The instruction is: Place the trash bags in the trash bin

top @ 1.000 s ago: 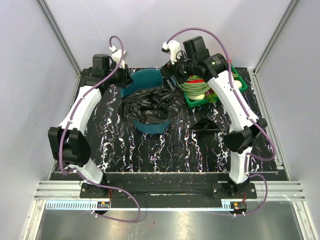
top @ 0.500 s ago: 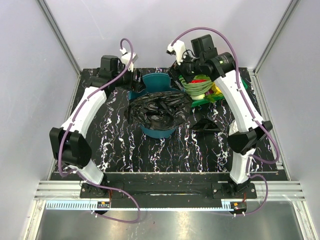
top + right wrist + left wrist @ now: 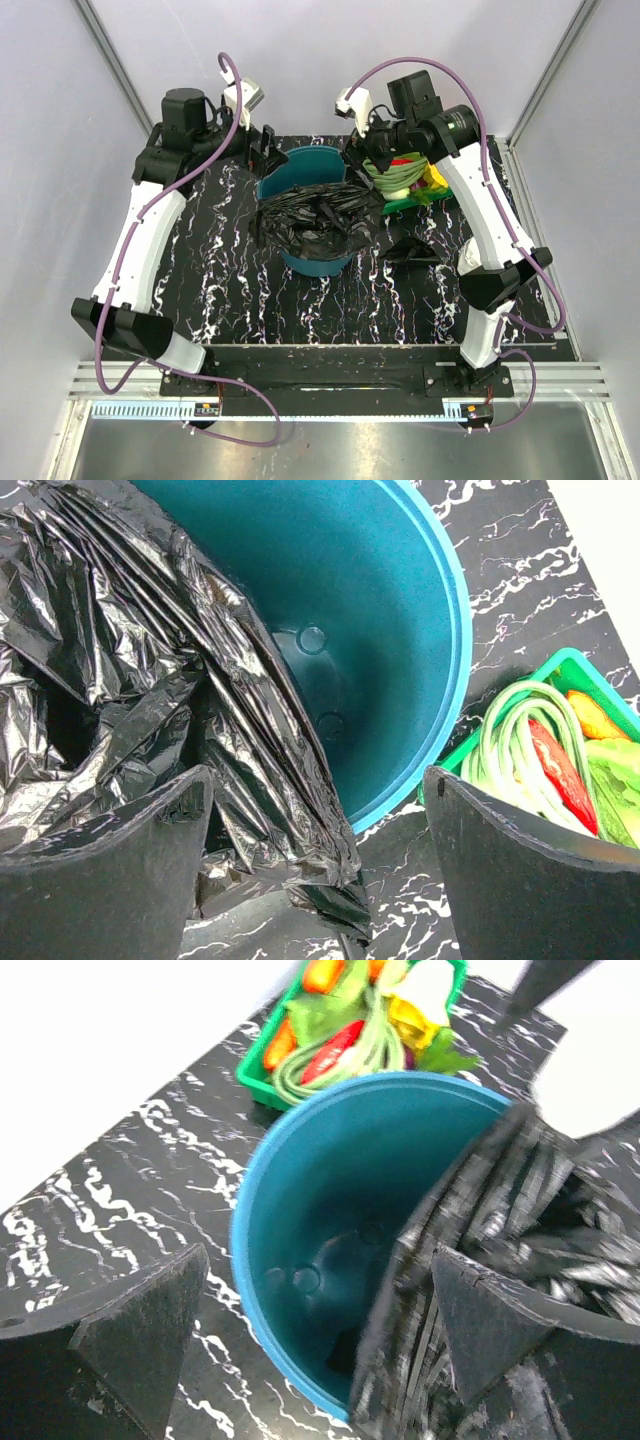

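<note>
Trash bin [image 3: 300,168]: a round teal bucket at the middle of the table's far half. Its bare inner wall and floor show on the far side only, and the near rim is covered.
Trash bag [image 3: 312,215]: glossy black film, pleated and crumpled, draped across the near half of the bin's mouth. Part of it sags inside. How deep it reaches cannot be told.
Second trash bag [image 3: 412,250]: a dark crumpled shape lying on the table just right of the bin. Its outline is lost against the black marbled surface.
Left gripper [image 3: 318,1258]: jaws spread wide with nothing between them, poised over the bin's far left rim. Only the two fingertips enter its wrist view.
Right gripper [image 3: 318,775]: jaws likewise spread and holding nothing, poised over the bin's far right side above the bag's edge.
Green tray [image 3: 398,205]: stands close beside the bin on the far right, holding vegetables. The right arm covers much of it from above, and the wrist views cut it off at the frame edge.
Table [image 3: 250,300]: black with white veining.
</note>
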{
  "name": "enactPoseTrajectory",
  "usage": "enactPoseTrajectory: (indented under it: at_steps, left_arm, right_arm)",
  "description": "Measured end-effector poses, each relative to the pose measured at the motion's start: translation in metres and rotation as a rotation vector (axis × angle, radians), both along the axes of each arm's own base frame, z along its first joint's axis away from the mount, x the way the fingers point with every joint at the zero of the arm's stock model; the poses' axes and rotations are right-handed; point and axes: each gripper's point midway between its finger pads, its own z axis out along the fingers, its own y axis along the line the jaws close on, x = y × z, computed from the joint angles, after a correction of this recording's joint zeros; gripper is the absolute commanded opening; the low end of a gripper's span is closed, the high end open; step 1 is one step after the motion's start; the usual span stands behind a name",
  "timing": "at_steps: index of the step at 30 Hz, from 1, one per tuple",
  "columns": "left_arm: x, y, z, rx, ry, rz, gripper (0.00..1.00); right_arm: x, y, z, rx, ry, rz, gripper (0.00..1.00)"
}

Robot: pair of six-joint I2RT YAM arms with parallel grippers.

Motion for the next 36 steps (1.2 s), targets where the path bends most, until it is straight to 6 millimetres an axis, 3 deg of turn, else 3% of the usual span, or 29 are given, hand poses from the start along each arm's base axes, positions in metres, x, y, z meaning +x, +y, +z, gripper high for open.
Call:
enactPoseTrajectory:
  at_steps: [5, 10, 16, 23, 29, 34, 36]
  left_arm:
    - [-0.033, -0.008, -0.006, 0.019, 0.040, -0.133, 0.98]
    - [-0.049, -0.009, -0.024, 0.060, 0.087, -0.209, 0.97]
    - [-0.050, -0.012, -0.052, 0.097, 0.159, -0.272, 0.87]
    - [-0.053, -0.018, -0.088, 0.127, 0.264, -0.329, 0.70]
    - [-0.060, -0.025, -0.090, 0.131, 0.264, -0.371, 0.38]
    - [-0.061, -0.029, -0.094, 0.127, 0.279, -0.389, 0.05]
    - [-0.058, -0.030, -0.096, 0.125, 0.290, -0.389, 0.00]
  right_arm:
    - [-0.003, -0.001, -0.005, -0.018, 0.006, 0.029, 0.91]
    - [-0.001, -0.001, -0.019, -0.048, 0.034, 0.054, 0.91]
    - [0.008, -0.007, -0.036, -0.076, 0.066, 0.054, 0.89]
    - [0.015, -0.031, -0.039, -0.082, 0.095, 0.015, 0.89]
    - [0.020, -0.039, -0.037, -0.066, 0.092, 0.022, 0.88]
    - [0.020, -0.042, -0.041, -0.059, 0.101, 0.039, 0.80]
    - [0.021, -0.044, -0.042, -0.054, 0.103, 0.049, 0.77]
